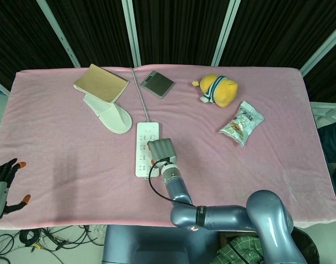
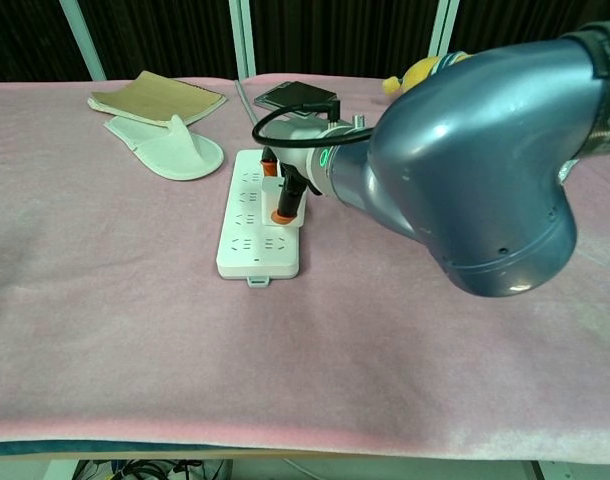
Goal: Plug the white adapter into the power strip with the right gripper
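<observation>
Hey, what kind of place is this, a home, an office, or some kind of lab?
Most likely a robot lab or test cell: dark curtains on metal poles surround the pink cloth-covered table, loose cables lie on the floor beneath, and unrelated props such as a white slipper are laid out.

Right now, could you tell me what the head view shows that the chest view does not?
Only the head view shows the left hand, idle over the table's front-left corner, the snack packet, and the whole yellow plush toy. Only the chest view shows the right hand's orange-tipped fingers down on the white adapter at the strip. Both show the power strip, slipper, notebook, dark device and pink table cloth.
</observation>
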`<state>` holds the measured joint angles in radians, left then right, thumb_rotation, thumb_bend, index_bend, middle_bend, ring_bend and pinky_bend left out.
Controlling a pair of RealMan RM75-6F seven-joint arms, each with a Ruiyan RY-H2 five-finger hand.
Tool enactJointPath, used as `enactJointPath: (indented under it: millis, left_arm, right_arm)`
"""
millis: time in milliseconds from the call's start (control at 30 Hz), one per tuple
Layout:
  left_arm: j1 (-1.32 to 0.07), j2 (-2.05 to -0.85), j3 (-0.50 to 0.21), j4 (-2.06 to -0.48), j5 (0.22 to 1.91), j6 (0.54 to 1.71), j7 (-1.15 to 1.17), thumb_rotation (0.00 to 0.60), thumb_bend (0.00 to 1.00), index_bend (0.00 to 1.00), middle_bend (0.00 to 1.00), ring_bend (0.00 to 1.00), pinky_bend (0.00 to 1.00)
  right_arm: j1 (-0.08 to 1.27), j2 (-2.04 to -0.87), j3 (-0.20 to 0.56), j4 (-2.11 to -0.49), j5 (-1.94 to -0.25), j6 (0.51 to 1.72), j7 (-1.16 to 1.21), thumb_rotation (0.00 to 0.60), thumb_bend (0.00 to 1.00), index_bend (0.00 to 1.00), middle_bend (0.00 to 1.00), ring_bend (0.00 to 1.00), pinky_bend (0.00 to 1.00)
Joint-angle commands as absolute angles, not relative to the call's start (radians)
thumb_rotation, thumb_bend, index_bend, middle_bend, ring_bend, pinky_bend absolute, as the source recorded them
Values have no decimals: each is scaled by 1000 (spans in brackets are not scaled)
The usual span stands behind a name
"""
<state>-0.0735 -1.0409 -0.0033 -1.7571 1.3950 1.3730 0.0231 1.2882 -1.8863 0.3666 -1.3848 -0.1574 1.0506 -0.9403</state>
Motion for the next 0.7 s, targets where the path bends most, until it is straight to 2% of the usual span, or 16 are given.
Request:
enactJointPath:
  millis: [33, 700]
  left_arm:
    - [-74, -1041, -4, -1758, 1394, 1373, 24, 600, 276, 105, 12, 5, 4]
    - [-74, -1039, -4, -1758, 1392, 1371, 21, 600, 276, 105, 12, 5, 4]
  right_arm:
    - [1286, -1892, 364, -1381, -166, 1046, -936, 600, 646, 1000, 823, 769, 559]
    - [1280, -1941, 336, -1326, -232, 1043, -936, 600, 671, 1000, 855, 793, 573]
